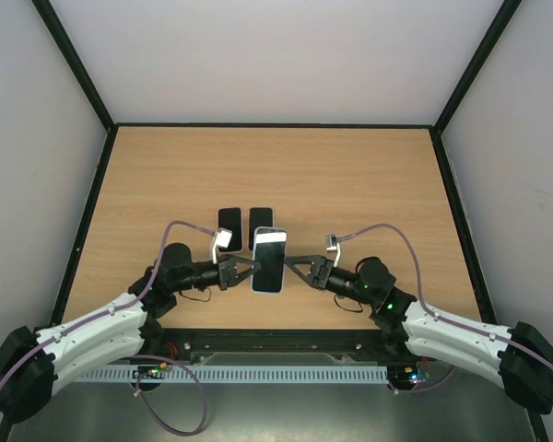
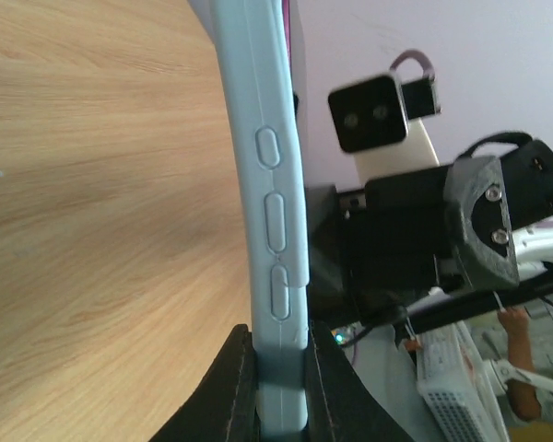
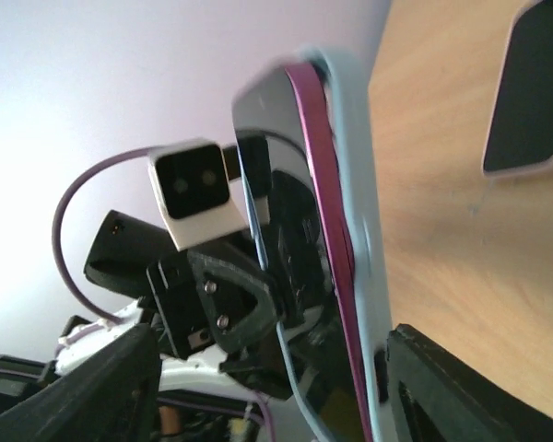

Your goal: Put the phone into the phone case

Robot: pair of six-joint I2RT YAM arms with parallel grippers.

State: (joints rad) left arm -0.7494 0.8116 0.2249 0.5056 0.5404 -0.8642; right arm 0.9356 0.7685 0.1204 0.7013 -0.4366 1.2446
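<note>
A phone (image 1: 268, 262) with a dark, glaring screen and a magenta edge (image 3: 327, 239) rests in the open face of a light blue phone case (image 2: 267, 184). Both are held face up well above the table's middle front. My left gripper (image 1: 244, 270) is shut on the case's left side, and its two black fingers (image 2: 223, 396) clamp the blue rim in the left wrist view. My right gripper (image 1: 293, 261) is open at the right side. Its fingers (image 3: 461, 387) stand wide on either side of the phone and case (image 3: 355, 184); whether the right-hand one touches the case I cannot tell.
Two dark phone-shaped items lie flat side by side just behind the held phone, one on the left (image 1: 229, 222) and one on the right (image 1: 261, 219). One of them, with a pale rim (image 3: 530, 92), shows in the right wrist view. Black-framed walls (image 1: 92, 212) enclose the wooden table (image 1: 350, 175).
</note>
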